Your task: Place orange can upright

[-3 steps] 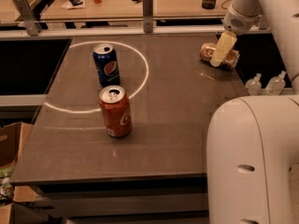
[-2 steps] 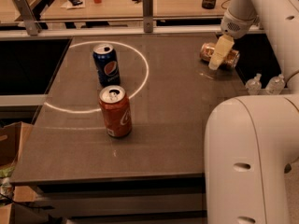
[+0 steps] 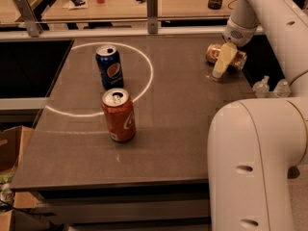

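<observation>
The orange can (image 3: 212, 53), shiny golden-copper, lies on its side near the far right edge of the dark table (image 3: 173, 129). My gripper (image 3: 220, 67) hangs from the white arm right at this can, its cream tip crossing the can's middle and hiding part of it. Both ends of the can show on either side of the gripper. The can rests on the table.
A blue Pepsi can (image 3: 109, 66) stands upright inside a white circle marked on the table. A red-orange cola can (image 3: 119, 115) stands upright in front of it. My white arm's base (image 3: 250, 167) fills the lower right. Two small clear bottles (image 3: 262, 85) sit beyond the right edge.
My gripper has shifted slightly down and left over the orange can. The can and the two standing cans have not moved.
</observation>
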